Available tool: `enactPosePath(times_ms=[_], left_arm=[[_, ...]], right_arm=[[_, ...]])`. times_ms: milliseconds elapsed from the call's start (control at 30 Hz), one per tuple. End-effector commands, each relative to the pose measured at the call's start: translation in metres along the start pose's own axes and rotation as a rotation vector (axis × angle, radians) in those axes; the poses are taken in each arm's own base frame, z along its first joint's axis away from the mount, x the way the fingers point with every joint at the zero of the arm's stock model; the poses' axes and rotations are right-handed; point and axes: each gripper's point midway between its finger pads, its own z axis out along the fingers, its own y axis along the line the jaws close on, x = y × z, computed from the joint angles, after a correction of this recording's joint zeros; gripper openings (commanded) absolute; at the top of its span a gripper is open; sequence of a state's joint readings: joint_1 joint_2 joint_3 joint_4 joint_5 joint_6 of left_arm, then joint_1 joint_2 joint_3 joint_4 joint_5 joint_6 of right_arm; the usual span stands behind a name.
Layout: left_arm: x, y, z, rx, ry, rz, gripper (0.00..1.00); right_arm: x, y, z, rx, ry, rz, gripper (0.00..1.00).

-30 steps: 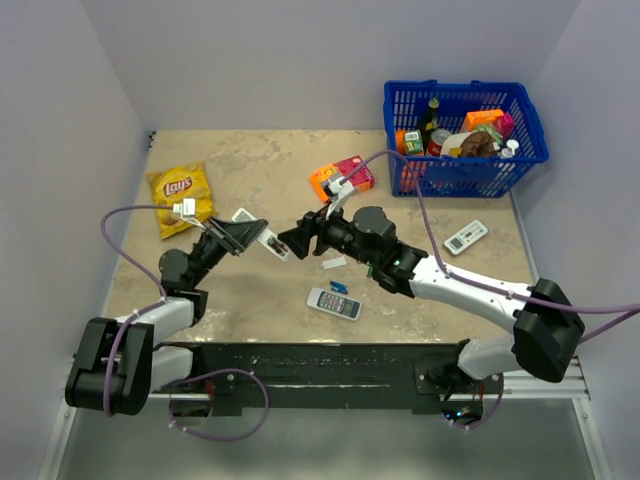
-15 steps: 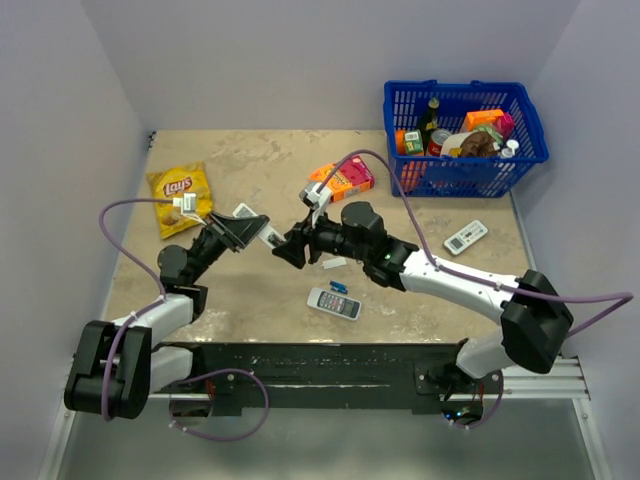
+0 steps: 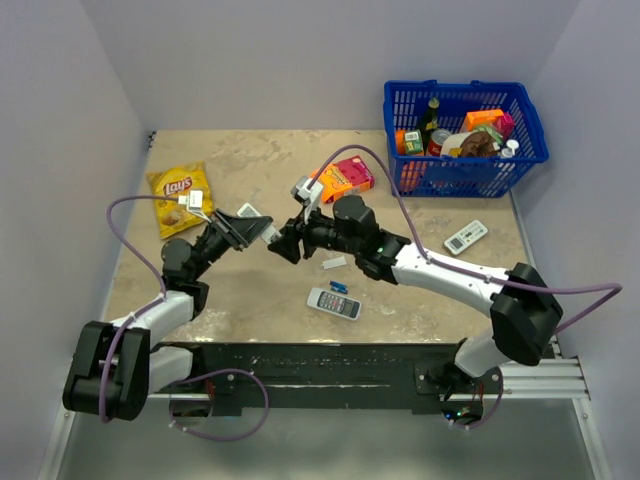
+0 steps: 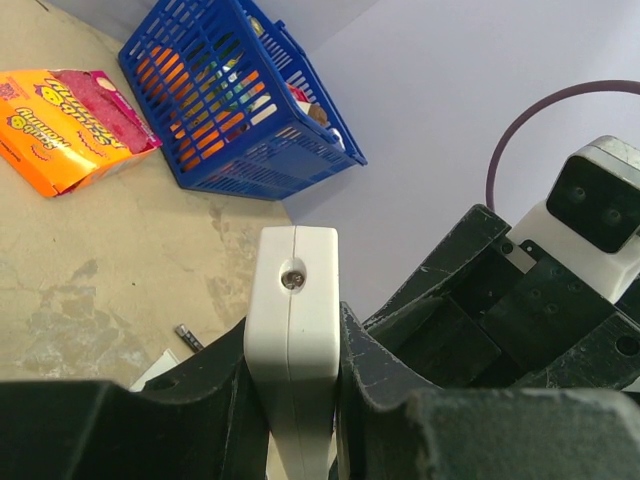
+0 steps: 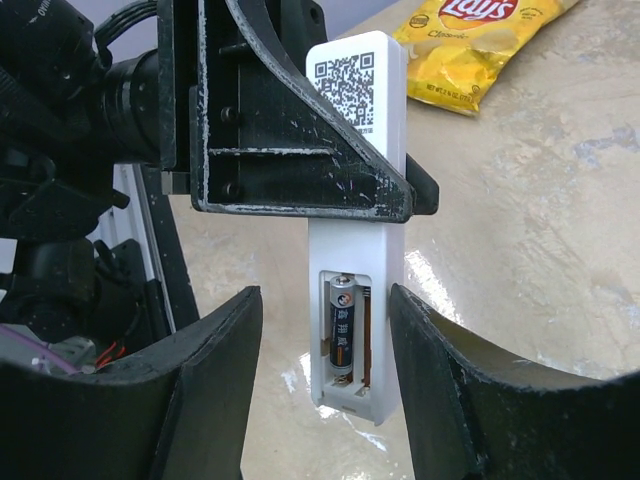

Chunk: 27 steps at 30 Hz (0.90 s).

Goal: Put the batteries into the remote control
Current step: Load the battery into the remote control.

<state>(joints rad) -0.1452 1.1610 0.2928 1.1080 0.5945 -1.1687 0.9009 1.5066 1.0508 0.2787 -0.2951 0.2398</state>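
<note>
My left gripper (image 3: 252, 232) is shut on the remote control (image 3: 246, 212), a slim white stick held above the table. In the left wrist view the remote control (image 4: 293, 285) stands on edge, clamped between that gripper's (image 4: 292, 350) jaws. The right wrist view shows the back of the remote control (image 5: 356, 150), with its compartment uncovered. One dark battery (image 5: 342, 325) lies in the left slot and the slot beside it is empty. My right gripper (image 5: 325, 310) is open, one finger on each side of the remote's lower end. A second battery (image 4: 188, 336) lies on the table.
A small white cover (image 3: 334, 263) and a small blue item (image 3: 338, 287) lie on the table under the right arm. Close by are a grey-white button remote (image 3: 333, 303) and a display remote (image 3: 466, 236). A blue basket (image 3: 520, 150), an orange pack (image 3: 342, 178) and a Lay's bag (image 3: 180, 197) lie farther back.
My right gripper has moved slightly left and down to the remote's end, and its jaws have narrowed a little. The left gripper has held the remote in place.
</note>
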Motion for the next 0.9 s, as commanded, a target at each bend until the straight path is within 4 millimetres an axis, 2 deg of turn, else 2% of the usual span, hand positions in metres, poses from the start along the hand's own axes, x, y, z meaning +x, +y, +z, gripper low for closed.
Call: enactPosePath(times_ms=[0, 200, 467, 633, 867], left_arm=[[-0.017, -0.018, 0.01, 0.029, -0.037, 0.08, 0.0], [-0.019, -0.011, 0.012, -0.025, -0.04, 0.087, 0.0], [-0.018, -0.002, 0.013, -0.072, -0.036, 0.076, 0.0], [-0.017, 0.008, 0.012, -0.122, -0.034, 0.072, 0.0], [-0.018, 0.014, 0.011, -0.163, -0.037, 0.073, 0.0]], right_arm=[[-0.014, 0.008, 0.006, -0.039, -0.016, -0.032, 0.56], [-0.009, 0.004, 0.008, -0.019, 0.0, -0.036, 0.54], [-0.013, 0.003, 0.007, -0.005, -0.007, -0.038, 0.54], [-0.021, -0.006, 0.003, 0.056, -0.03, -0.042, 0.55], [-0.017, -0.007, 0.004, 0.061, -0.022, -0.027, 0.54]])
